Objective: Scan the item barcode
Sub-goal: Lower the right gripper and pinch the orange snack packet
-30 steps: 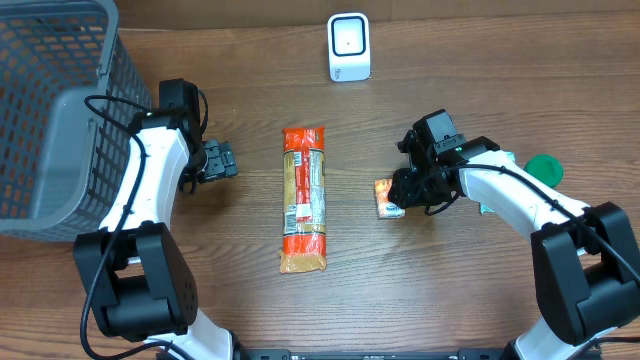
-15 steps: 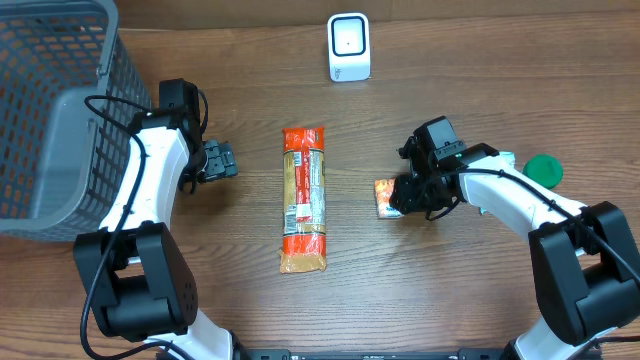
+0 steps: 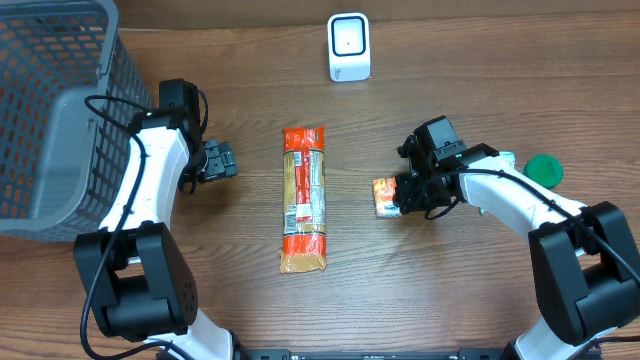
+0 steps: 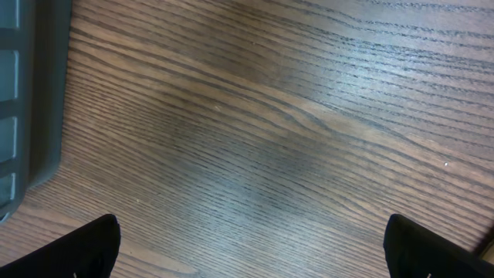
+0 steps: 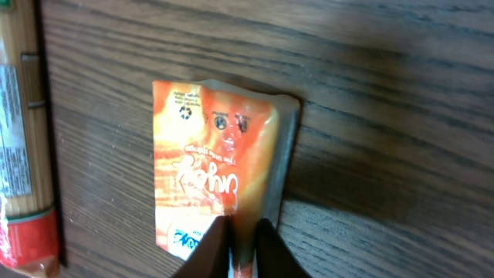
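a grey basket (image 3: 50, 110) stands left of the left end effector (image 3: 220, 160), whose fingers are spread wide over bare desk (image 3: 250, 310). to its right lies a long pasta pack (image 3: 304, 198). the small orange packet (image 3: 385, 197) lies flat on the desk, one edge pinched by the right end effector (image 3: 402, 193).

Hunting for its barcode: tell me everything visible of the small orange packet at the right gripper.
The small orange packet is a flat, glossy sachet, orange with white print and small symbols, and has a pale sealed strip along one side. It lies on the wooden table, to the right of the long pasta pack. The right gripper pinches one end. No barcode shows.
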{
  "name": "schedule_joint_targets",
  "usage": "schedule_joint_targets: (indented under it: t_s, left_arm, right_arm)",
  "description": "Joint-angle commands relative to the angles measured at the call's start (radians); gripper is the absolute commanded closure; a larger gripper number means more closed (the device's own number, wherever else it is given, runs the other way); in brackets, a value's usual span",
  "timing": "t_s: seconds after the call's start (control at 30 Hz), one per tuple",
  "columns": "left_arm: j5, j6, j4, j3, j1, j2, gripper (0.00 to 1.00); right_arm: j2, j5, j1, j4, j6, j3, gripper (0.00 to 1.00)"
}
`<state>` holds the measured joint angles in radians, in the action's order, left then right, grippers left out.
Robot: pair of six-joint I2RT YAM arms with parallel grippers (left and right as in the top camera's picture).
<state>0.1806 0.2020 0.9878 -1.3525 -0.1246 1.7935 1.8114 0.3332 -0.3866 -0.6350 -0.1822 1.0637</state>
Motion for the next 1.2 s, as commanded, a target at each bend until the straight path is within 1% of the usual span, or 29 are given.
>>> schedule_joint_targets:
  t_s: [0.0,0.73,0.87,1.17]
  left_arm:
    - [0.010,-0.015,-0.001,-0.004,0.000,-0.021,0.00]
    - [0.010,-0.015,-0.001,-0.004,0.000,-0.021,0.00]
    - [0.010,-0.015,-0.001,-0.004,0.000,-0.021,0.00]
    - [0.010,-0.015,-0.001,-0.004,0.000,-0.021,0.00]
  right_arm:
    - [0.001,0.002,0.003,0.007,0.009,-0.008,0.79]
    - [0.002,-0.045,0.002,0.100,0.010,-0.018,0.78]
    - [0.004,-0.045,0.000,0.101,0.035,-0.018,0.78]
    - [0.058,-0.044,0.000,0.110,0.034,-0.018,0.78]
